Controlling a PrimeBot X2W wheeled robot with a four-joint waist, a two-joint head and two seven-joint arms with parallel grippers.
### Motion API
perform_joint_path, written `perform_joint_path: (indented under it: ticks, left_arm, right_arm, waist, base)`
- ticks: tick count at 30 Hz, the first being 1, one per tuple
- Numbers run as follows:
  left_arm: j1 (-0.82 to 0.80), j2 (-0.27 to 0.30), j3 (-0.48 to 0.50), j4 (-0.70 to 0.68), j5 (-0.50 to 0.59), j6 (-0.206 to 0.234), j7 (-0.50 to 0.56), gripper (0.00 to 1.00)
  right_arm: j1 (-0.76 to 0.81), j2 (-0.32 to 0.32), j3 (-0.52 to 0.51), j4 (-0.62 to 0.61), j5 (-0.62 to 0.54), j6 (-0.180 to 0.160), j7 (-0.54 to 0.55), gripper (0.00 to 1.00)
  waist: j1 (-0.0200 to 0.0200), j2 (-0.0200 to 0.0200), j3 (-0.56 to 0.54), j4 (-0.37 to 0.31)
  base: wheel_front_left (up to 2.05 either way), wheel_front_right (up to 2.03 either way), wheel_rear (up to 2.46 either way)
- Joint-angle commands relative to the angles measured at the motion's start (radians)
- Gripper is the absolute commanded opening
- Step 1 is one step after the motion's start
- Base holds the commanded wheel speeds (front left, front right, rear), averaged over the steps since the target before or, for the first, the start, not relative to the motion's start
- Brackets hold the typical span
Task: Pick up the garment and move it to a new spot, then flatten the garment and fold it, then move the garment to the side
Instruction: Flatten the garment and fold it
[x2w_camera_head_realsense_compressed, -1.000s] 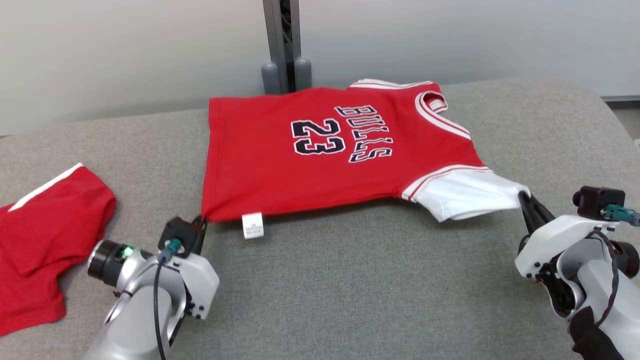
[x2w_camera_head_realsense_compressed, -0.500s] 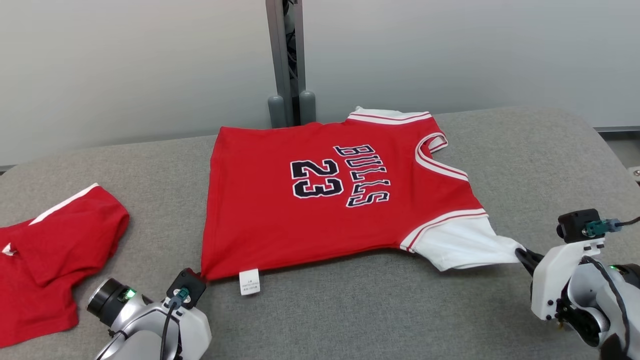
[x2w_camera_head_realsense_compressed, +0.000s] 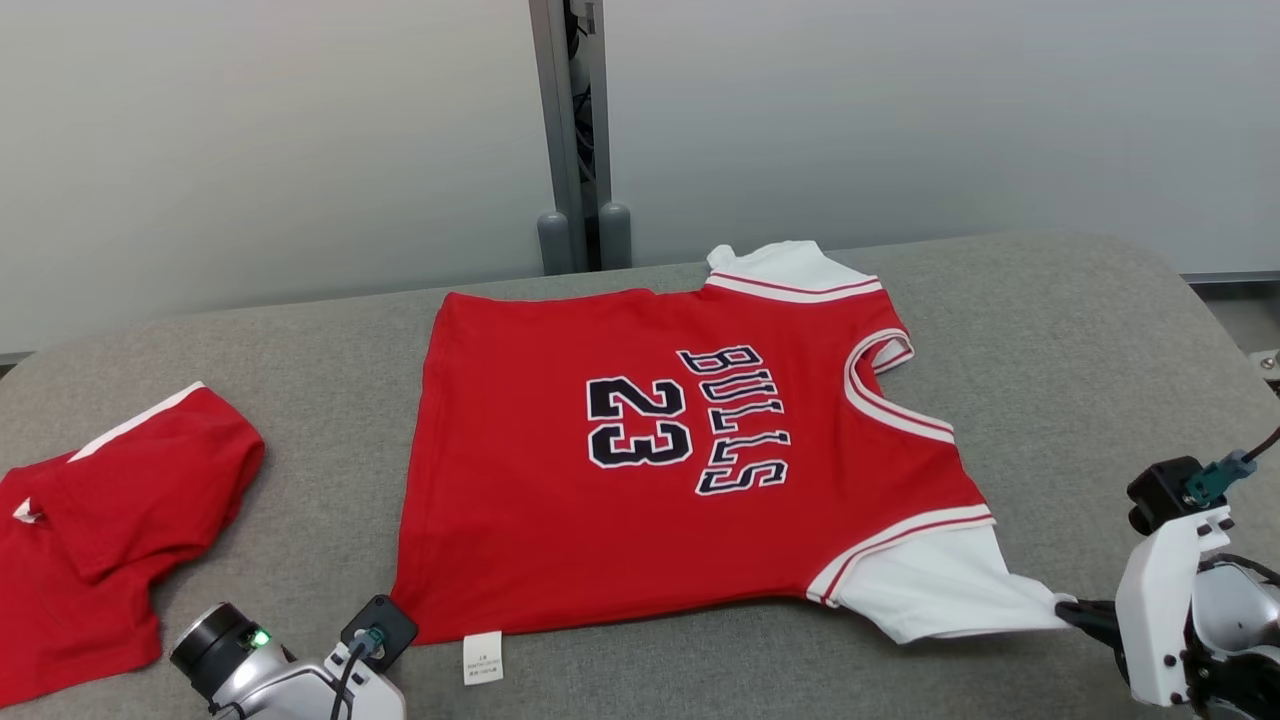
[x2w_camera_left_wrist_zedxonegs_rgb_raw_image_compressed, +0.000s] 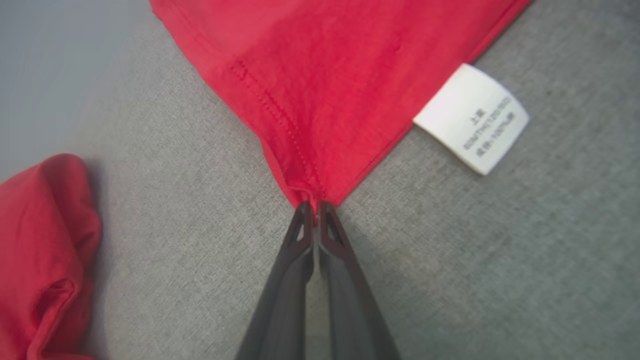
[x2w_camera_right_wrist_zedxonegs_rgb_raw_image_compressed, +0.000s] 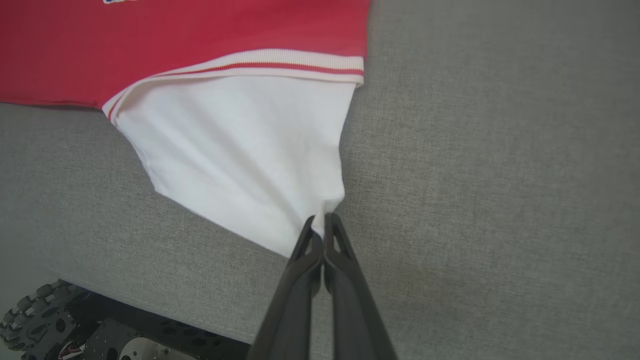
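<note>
- Since a second ago the red jersey (x2w_camera_head_realsense_compressed: 560, 520) has slid toward the robot's side of the grey desk (x2w_camera_head_realsense_compressed: 1050, 350). Its far edge is now off the post (x2w_camera_head_realsense_compressed: 570, 130) at the back, and the head camera has tipped up too.
- It's lying flat and face up, with "23" and "BULLS" in black with white outlines, white-and-red trim, white sleeves, and the neck toward the robot's right.
- White care label (x2w_camera_head_realsense_compressed: 483, 656) pokes out of the near edge by the left corner.
- Left end effector (x2w_camera_left_wrist_zedxonegs_rgb_raw_image_compressed: 315, 206) is low over the desk, fingers squeezed together on the near hem corner.
- Right end effector (x2w_camera_right_wrist_zedxonegs_rgb_raw_image_compressed: 320, 220) is clamped on the tip of the near white sleeve (x2w_camera_head_realsense_compressed: 940, 585), which is pulled to a point.
- Red shorts (x2w_camera_head_realsense_compressed: 110, 520) sit crumpled off to the left, apart from the jersey.
</note>
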Motion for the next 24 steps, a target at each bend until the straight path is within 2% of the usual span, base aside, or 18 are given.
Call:
perform_joint_path:
  ticks: [1, 3, 6, 11, 16, 21, 24]
  left_arm:
    - [0.032, 0.021, -0.021, -0.02, -0.023, -0.004, 0.03, 0.0]
    - [0.065, 0.041, -0.068, -0.079, -0.075, -0.005, 0.088, 0.0]
    - [0.112, 0.102, -0.142, -0.213, -0.186, -0.006, 0.198, 0.0]
    - [0.168, 0.28, -0.216, -0.516, -0.345, -0.005, 0.391, 0.0]
    - [0.234, 0.425, -0.201, -0.787, -0.443, 0.004, 0.541, 0.0]
    - [0.293, 0.501, -0.177, -0.979, -0.511, 0.047, 0.63, 0.0]
    - [0.312, 0.515, -0.166, -1.046, -0.523, 0.078, 0.641, 0.0]
  right_arm:
    - [0.025, -0.027, -0.002, -0.019, 0.02, 0.0, 0.03, 0.0]
    - [0.044, -0.051, -0.011, -0.059, 0.047, 0.0, 0.074, 0.0]
    - [0.08, -0.081, -0.029, -0.112, 0.084, 0.0, 0.14, 0.0]
    - [0.143, -0.124, -0.075, -0.189, 0.11, 0.0, 0.218, 0.0]
    - [0.211, -0.151, -0.135, -0.249, 0.109, 0.0, 0.273, 0.0]
    - [0.267, -0.141, -0.204, -0.29, 0.085, 0.0, 0.305, 0.0]
    - [0.291, -0.118, -0.245, -0.311, 0.066, 0.0, 0.312, 0.0]
  waist:
    - [0.0, -0.0001, -0.002, -0.001]
    - [0.0, -0.0001, -0.005, -0.002]
    - [0.0, -0.0001, -0.007, -0.003]
    - [0.0, -0.0001, -0.007, -0.002]
    - [0.0, -0.0001, -0.005, 0.0]
    - [0.0, -0.0001, -0.004, 0.001]
    - [0.0, -0.0001, -0.003, 0.001]
  base:
    - [0.0, 0.0, 0.0]
    - [0.0, 0.0, 0.0]
    - [0.0, 0.0, 0.0]
    - [0.0, 0.0, 0.0]
    - [0.0, 0.0, 0.0]
    - [0.0, 0.0, 0.0]
    - [0.0, 0.0, 0.0]
